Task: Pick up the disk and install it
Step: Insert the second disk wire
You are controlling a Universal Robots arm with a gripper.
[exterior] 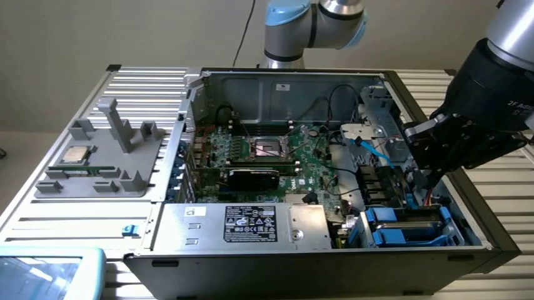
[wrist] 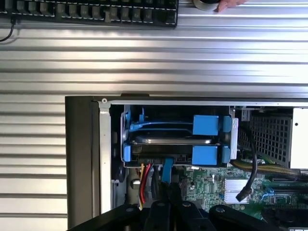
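Disk (wrist: 173, 140) seated in blue drive cage (wrist: 207, 125); claw (wrist: 169, 192) clenched, empty, beside cables (wrist: 147, 180): risk of snagging them.

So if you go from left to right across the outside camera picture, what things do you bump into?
Grey fixture tray → small square chip on it → green motherboard → blue drive bays → black gripper.
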